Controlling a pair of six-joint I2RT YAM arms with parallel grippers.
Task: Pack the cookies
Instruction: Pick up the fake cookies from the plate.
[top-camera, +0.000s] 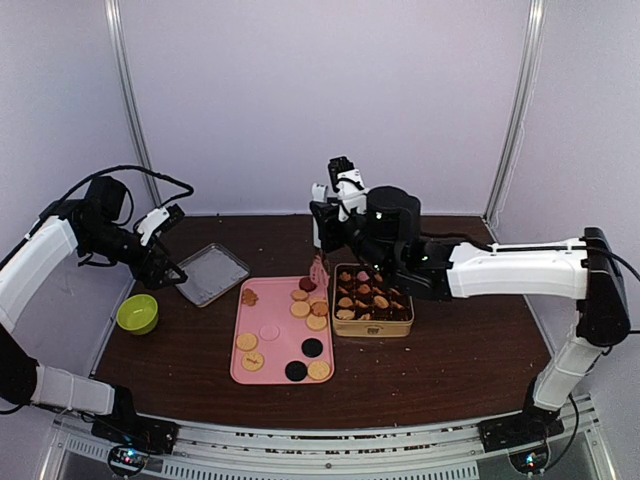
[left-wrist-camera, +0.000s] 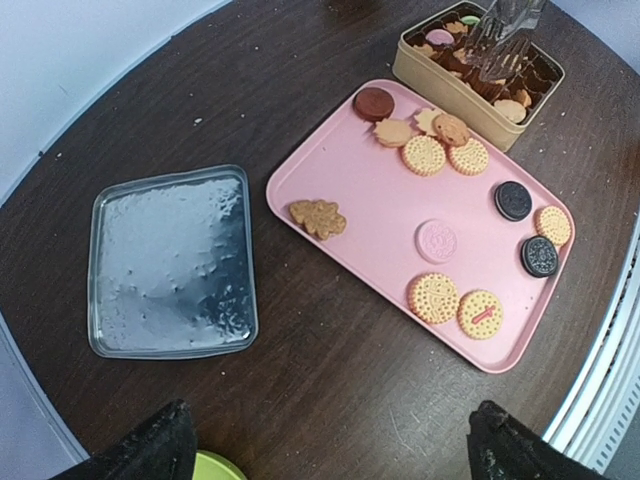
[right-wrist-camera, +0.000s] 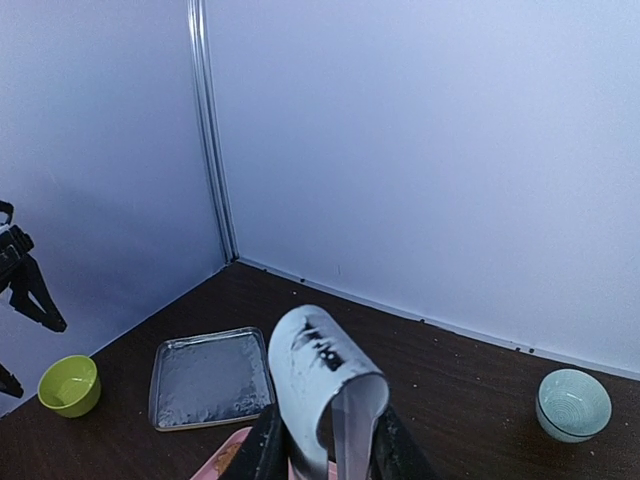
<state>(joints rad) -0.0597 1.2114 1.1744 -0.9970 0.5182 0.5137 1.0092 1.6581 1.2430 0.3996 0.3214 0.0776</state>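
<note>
Several cookies (top-camera: 301, 309) lie on a pink tray (top-camera: 275, 350): tan round ones, a leaf-shaped one (left-wrist-camera: 318, 217), a pink one (left-wrist-camera: 438, 241), two black ones and a dark red one (left-wrist-camera: 374, 102). More cookies fill the gold tin (top-camera: 372, 300) to the tray's right. My right gripper (top-camera: 326, 232) is shut on the looped end of pale plastic tongs (right-wrist-camera: 325, 385). The tongs' tips (left-wrist-camera: 500, 35) hang just left of the tin. My left gripper (left-wrist-camera: 330, 455) is open and empty, above bare table left of the tray.
A silver lid (top-camera: 212, 272) lies flat to the left of the tray. A green bowl (top-camera: 138, 313) sits at the left table edge. A pale blue bowl (right-wrist-camera: 573, 402) stands near the back wall. White walls close the back and sides.
</note>
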